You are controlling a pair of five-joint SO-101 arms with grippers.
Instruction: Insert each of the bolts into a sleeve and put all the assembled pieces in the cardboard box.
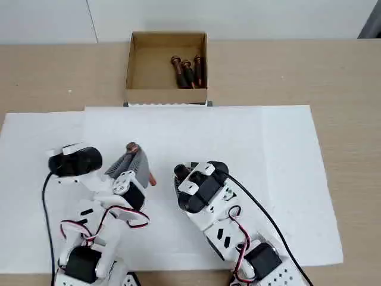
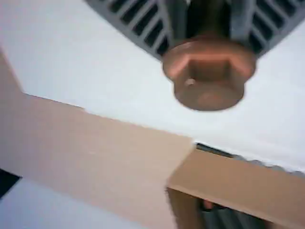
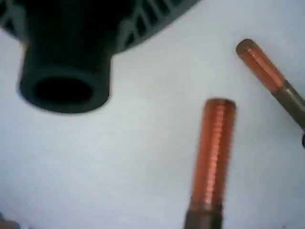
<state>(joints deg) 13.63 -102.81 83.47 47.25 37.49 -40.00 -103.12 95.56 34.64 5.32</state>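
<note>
pinching a copper bolt (image 2: pixel 209 71) just below its hex head, the left claw (image 1: pixel 133 156) sits over the white paper sheet (image 1: pixel 286 155) toward the near left corner of the table (image 1: pixel 345 77). the bolt's head pokes out past the grey fingertips (image 2: pixel 138 24) toward the cardboard box (image 1: pixel 136 65).

just beside it, toward the middle of the near edge, the right claw (image 1: pixel 186 174) is clamped round a black sleeve (image 3: pixel 64 88), whose open mouth sticks out beyond the claw. a copper threaded end (image 3: pixel 213 148) and a second threaded end (image 3: pixel 262 64) show near that mouth, apart from it; i cannot tell which belongs to the held bolt.

the box stands at the middle of the far edge, with three assembled pieces (image 1: pixel 187 71) side by side along its right wall.
</note>
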